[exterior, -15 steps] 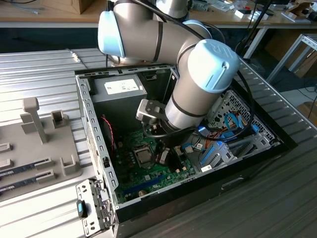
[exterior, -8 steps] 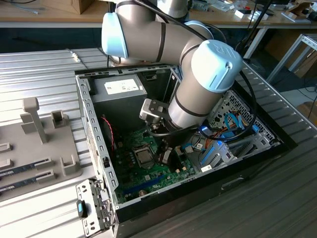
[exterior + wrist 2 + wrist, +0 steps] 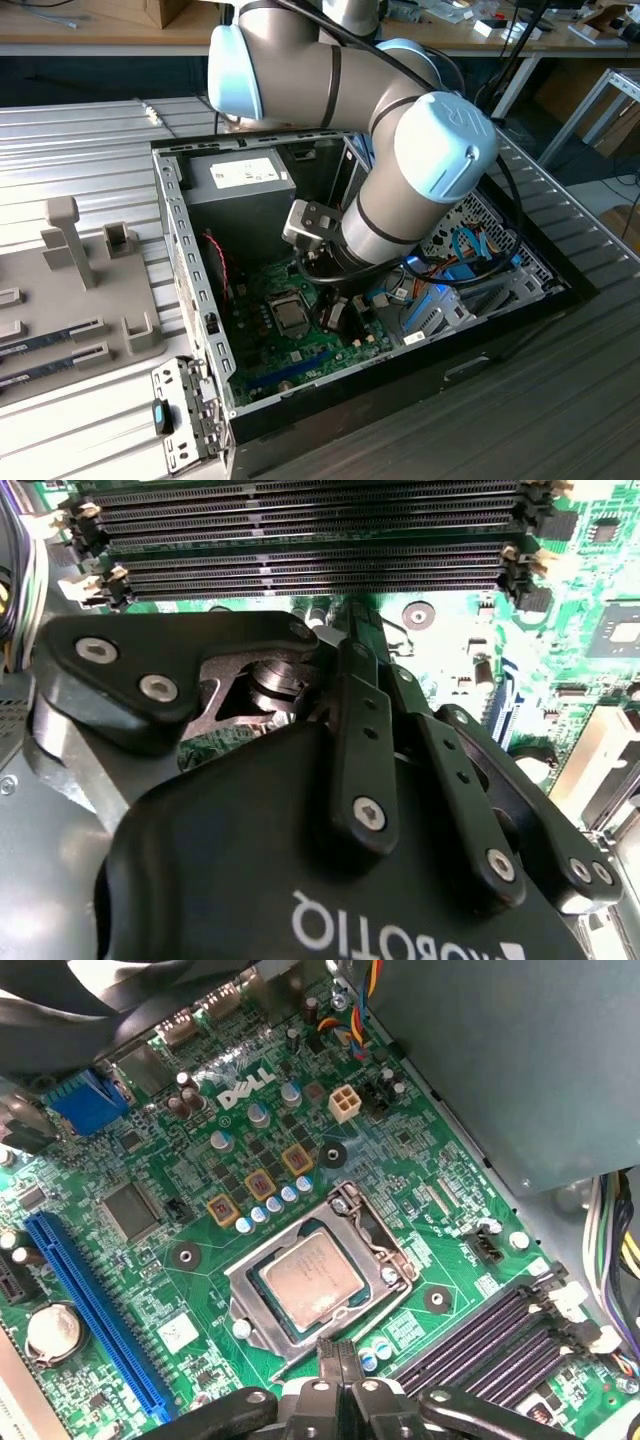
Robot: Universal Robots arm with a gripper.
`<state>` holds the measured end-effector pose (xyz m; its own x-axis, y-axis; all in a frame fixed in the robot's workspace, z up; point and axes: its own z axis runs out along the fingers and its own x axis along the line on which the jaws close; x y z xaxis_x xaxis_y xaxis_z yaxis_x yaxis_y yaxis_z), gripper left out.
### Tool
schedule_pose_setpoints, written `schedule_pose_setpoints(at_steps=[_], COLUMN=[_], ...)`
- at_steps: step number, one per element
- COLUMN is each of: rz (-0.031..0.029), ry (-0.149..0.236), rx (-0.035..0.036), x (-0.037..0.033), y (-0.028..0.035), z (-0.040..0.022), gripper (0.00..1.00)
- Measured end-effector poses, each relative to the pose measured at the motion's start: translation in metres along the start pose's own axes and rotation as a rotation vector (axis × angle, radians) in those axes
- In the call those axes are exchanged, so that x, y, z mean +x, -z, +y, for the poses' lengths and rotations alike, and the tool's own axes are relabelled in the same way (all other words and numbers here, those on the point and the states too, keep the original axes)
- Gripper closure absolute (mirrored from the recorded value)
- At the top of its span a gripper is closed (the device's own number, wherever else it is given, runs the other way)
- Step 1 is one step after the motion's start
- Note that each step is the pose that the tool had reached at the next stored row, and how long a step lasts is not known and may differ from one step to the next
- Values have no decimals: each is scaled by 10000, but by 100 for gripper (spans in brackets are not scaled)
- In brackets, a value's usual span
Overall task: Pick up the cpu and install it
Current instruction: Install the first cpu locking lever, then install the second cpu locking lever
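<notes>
The cpu, a silver-grey square with a thin green rim, lies flat in the motherboard socket, framed by the metal socket bracket. In the exterior view the cpu shows inside the open computer case. My gripper hangs just beside the socket's edge, fingertips pressed together with nothing between them. Its black fingers and linkage stand over the memory slots in the second wrist view. The gripper sits low over the board, next to the socket.
The green motherboard carries a blue expansion slot, a coin battery and capacitors. The grey power supply and case wall hem the arm in. Coloured cables lie at the exterior view's right. A grey fixture stands outside.
</notes>
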<state>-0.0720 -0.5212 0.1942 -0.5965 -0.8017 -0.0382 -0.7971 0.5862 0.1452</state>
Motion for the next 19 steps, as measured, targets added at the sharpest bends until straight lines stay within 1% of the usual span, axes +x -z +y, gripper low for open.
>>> schedule_pose_setpoints(at_steps=[4, 8, 11, 13, 19], rz=[-13, -18, -29, -26, -53], ry=[1, 4, 3, 2, 7], rx=[-4, 3, -1, -2, -23], x=[15, 35, 35, 34, 35], y=[0, 2, 27, 39, 48], z=[-11, -2, 3, 5, 6], gripper=[89, 89, 89, 89, 89])
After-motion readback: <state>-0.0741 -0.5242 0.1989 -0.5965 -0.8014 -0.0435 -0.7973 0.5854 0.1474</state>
